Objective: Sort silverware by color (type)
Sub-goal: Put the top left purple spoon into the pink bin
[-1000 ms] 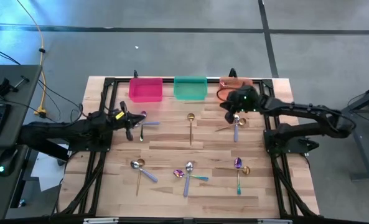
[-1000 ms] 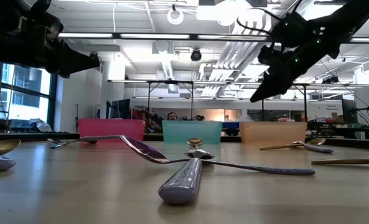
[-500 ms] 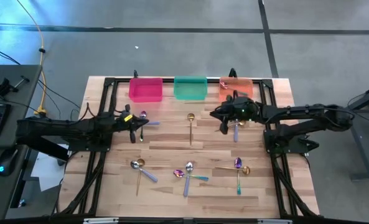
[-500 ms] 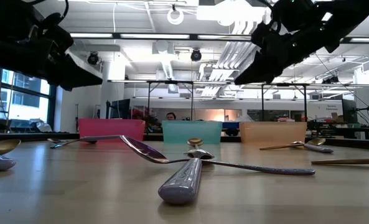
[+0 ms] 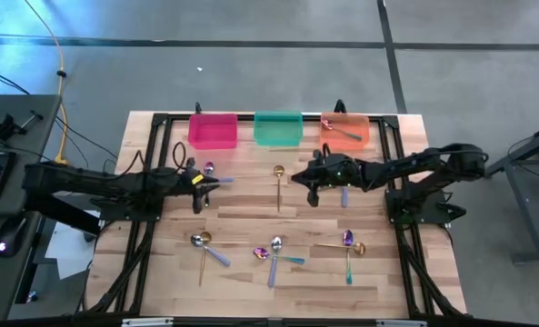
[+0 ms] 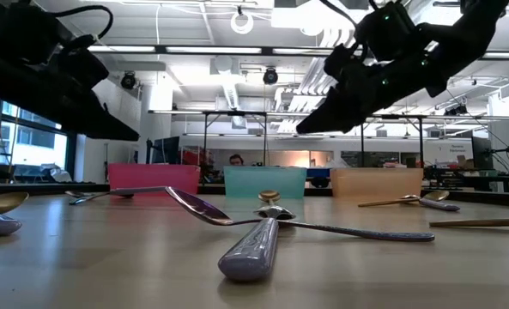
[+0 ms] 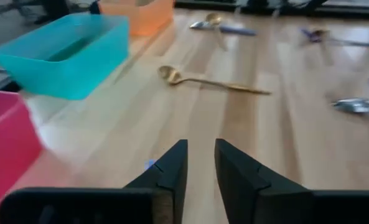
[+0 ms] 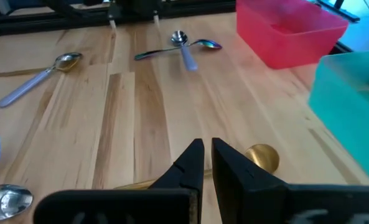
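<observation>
I took the green bin [image 5: 277, 129] at the back of the bench [image 5: 251, 218] as my mark. Left of it and nearer me, my left end effector [image 5: 213, 184] hung over a crossed pair of spoons [image 5: 210, 172], its fingers [image 7: 172, 168] slightly parted with nothing between them. Farther forward on that side lay another crossed pair [image 5: 203, 245], the gold one's long axis running front to back.

Straight in front of the green bin lay a single gold spoon [image 5: 279, 184], bowl toward the bin, handle pointing at me. Well forward of it sat a tangled group [image 5: 274, 253] with a teal handle pointing right.

Right of that gold spoon, my right end effector [image 5: 298, 175] hovered low, its fingers [image 8: 190, 163] clenched on nothing. Beside its arm lay a lavender-handled spoon [image 5: 344, 193], axis front to back. Forward of that, two more [image 5: 349, 243] crossed. One spoon [image 5: 340, 130] rested in the orange bin [image 5: 360, 136], just right of the green one, lying diagonally.
</observation>
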